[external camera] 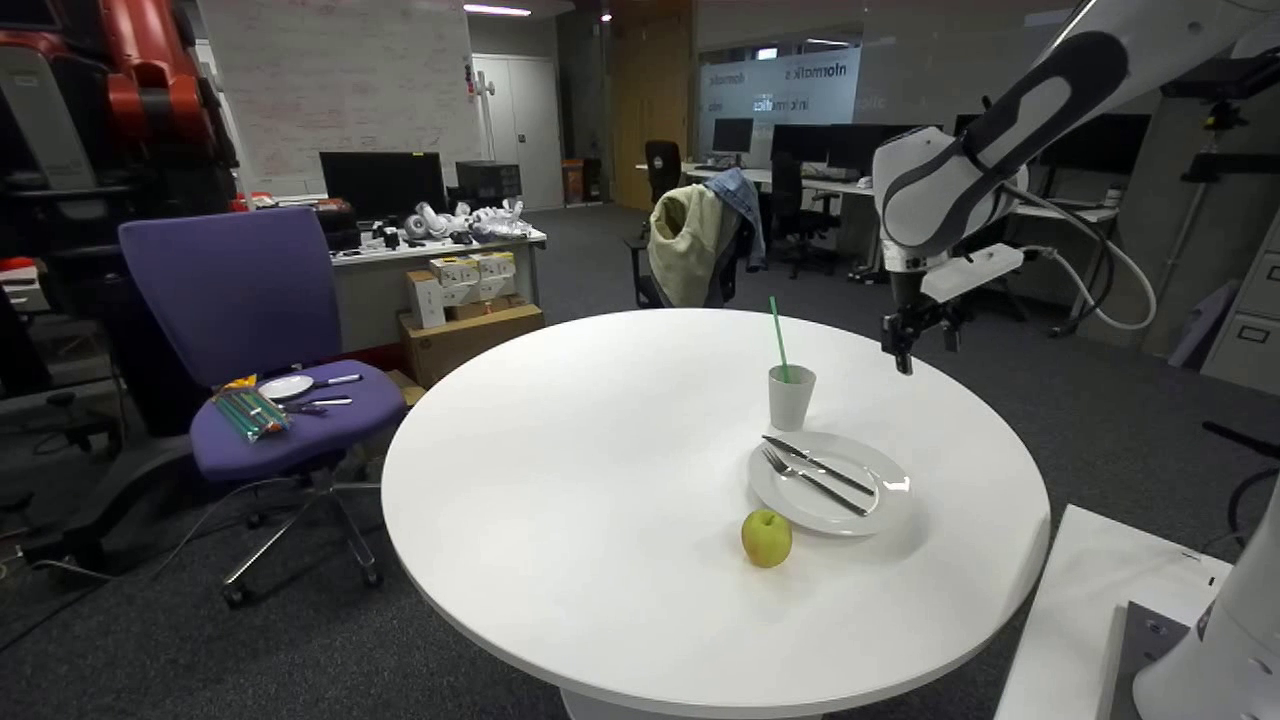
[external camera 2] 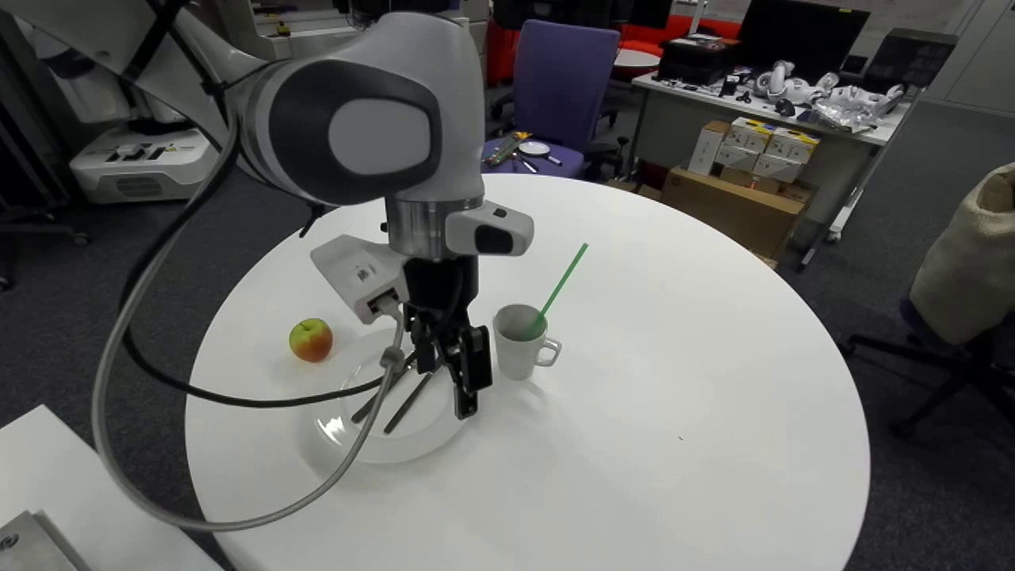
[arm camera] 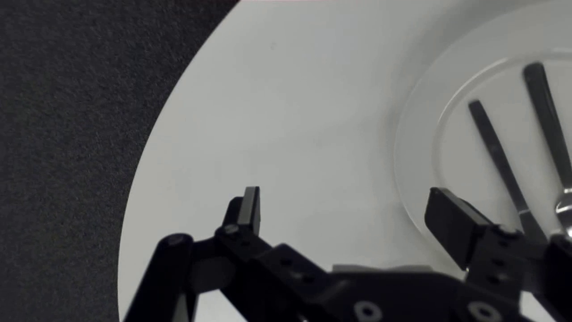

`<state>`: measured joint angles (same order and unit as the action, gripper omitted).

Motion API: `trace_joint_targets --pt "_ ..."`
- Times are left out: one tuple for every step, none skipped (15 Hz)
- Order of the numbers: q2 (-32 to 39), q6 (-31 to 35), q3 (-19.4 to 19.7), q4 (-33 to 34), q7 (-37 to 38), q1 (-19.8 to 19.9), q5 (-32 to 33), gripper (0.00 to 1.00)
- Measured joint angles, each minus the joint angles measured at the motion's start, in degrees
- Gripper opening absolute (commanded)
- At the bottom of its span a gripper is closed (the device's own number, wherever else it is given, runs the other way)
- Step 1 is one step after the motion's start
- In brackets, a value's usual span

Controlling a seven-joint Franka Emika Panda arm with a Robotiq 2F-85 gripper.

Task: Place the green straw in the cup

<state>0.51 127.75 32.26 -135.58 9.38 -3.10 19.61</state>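
Observation:
The green straw (external camera: 779, 338) stands tilted in the white cup (external camera: 790, 404), its upper half above the rim. In an exterior view the straw (external camera 2: 561, 284) leans toward the handle side of the cup (external camera 2: 514, 354). The cup stands upright on the table. My gripper (external camera: 927, 352) is open and empty, raised above the table and apart from the cup. It also shows beside the cup in an exterior view (external camera 2: 446, 386). In the wrist view the gripper's fingers (arm camera: 345, 190) are wide apart with nothing between them. Straw and cup are out of the wrist view.
A white plate (external camera: 768, 492) with a knife (external camera: 818, 464) and fork (external camera: 815, 482) lies near the cup. The plate's rim (arm camera: 415, 134) shows under one finger in the wrist view. An apple (external camera: 766, 538) sits beside the plate on the round white table (external camera: 560, 480).

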Motion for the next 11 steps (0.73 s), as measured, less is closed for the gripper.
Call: trace_joint_targets --pt "-0.8 -1.8 -2.6 0.3 -2.1 1.9 0.7 1.0" --pt "-1.5 -2.2 -4.9 0.3 -4.7 3.8 1.1 1.0" --pt "-2.1 -2.2 -6.9 0.3 -7.3 5.4 1.4 1.0" --pt "-2.5 -1.7 -8.5 0.3 -9.8 6.8 1.8 1.0" --pt "-2.9 -0.9 -9.7 0.3 -12.3 7.9 2.2 1.0" --pt "-3.1 0.3 -10.6 0.2 -15.1 9.0 2.2 1.0" --pt "-3.1 1.8 -11.2 0.1 -18.1 9.9 2.1 1.0" --pt "-3.1 3.5 -11.6 -0.1 -21.5 10.8 1.7 1.0" --pt "-3.1 5.1 -11.7 -0.3 -25.1 11.5 1.0 1.0" --pt "-3.1 6.3 -11.7 -0.4 -29.1 12.2 -0.7 1.0" --pt "-3.0 6.4 -11.8 -0.4 -30.2 12.8 -1.2 1.0"
